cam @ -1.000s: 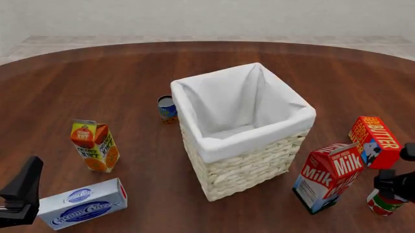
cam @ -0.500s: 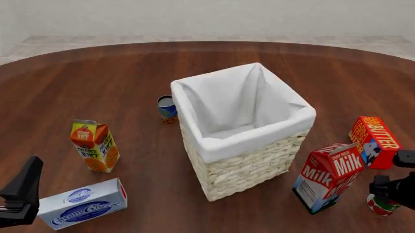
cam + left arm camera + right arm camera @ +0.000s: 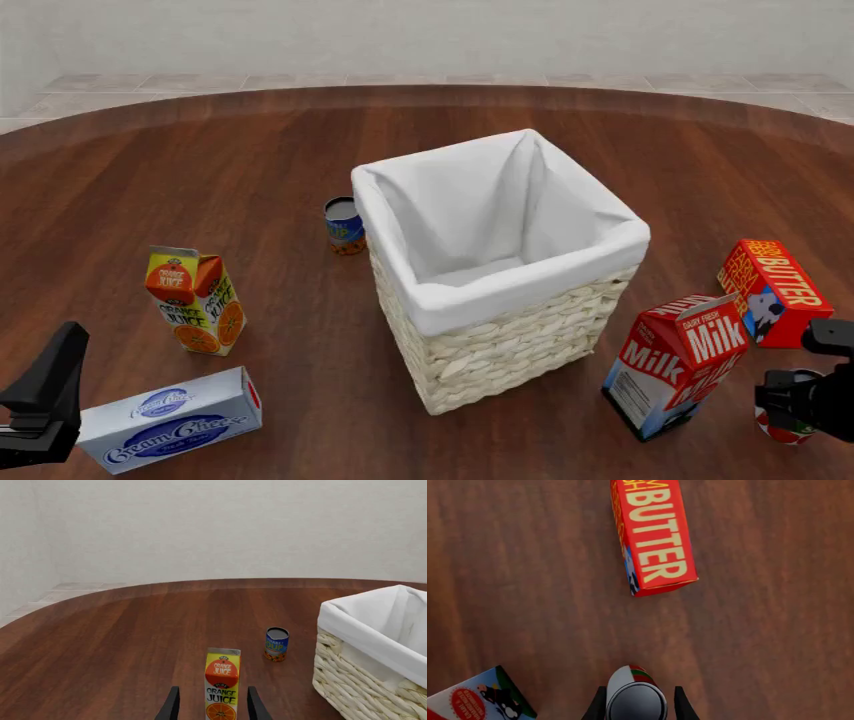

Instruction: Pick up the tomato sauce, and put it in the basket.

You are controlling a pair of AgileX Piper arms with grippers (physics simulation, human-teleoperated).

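Observation:
The tomato sauce (image 3: 777, 424) is a small can with a red, white and green label, standing at the near right of the table, mostly hidden behind my right gripper (image 3: 801, 402). In the right wrist view its silver top (image 3: 636, 699) sits between the two fingers of my right gripper (image 3: 637, 706), which is open around the can. The basket (image 3: 514, 290), tall wicker with white lining, stands mid-table, and its corner shows in the left wrist view (image 3: 357, 625). My left gripper (image 3: 47, 400) is open and empty at the near left; it also shows in the left wrist view (image 3: 210, 707).
A milk carton (image 3: 674, 365) stands just left of the tomato sauce, a red butter box (image 3: 771, 290) lies behind it. An orange juice carton (image 3: 196, 300), a cream cheese box (image 3: 170, 420) and a blue and orange can (image 3: 344, 225) are on the left side.
My right gripper has come down over the tomato sauce, covering more of it in the front view. The left arm has not moved.

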